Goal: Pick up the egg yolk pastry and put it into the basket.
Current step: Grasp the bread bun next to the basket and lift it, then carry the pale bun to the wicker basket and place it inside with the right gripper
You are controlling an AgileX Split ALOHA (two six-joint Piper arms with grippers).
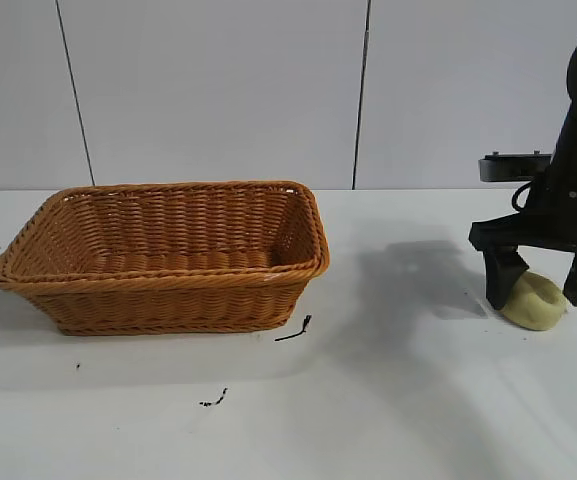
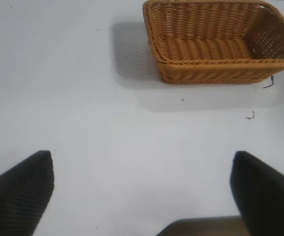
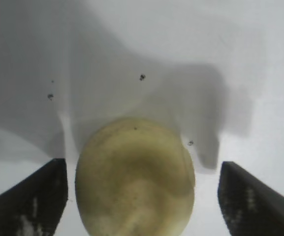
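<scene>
From the exterior view, the right gripper (image 1: pixel 546 285) stood low over the desk (image 1: pixel 408 400) near its right edge, its two black fingers spread and straddling the egg yolk pastry (image 1: pixel 535 301), which sat on the surface between them. The near finger looked to touch or nearly touch the pastry's left side, while the other stood a little clear of it. The basket (image 1: pixel 168 262) rested well apart, toward the desk's left side, with nothing visible inside it. A few dark scraps (image 1: pixel 295 331) lay on the desk just in front of the basket. The left arm was not seen here.

In the left wrist view, the left gripper (image 2: pixel 142 191) hung parked above bare desk, its fingers wide apart and holding nothing, with the basket (image 2: pixel 215 69) farther off.

In the right wrist view, the pastry (image 3: pixel 135 179) filled the gap between the open fingers (image 3: pixel 31 196), though with space showing on both sides, more on one than the other.

The likely trouble lay in that uneven spacing: one finger would probably meet the rounded lump first and push it sideways, so it could roll or squirt out. Closing too hard might dent a soft pastry; closing too high on its dome could let it slip during the long carry to the basket.
</scene>
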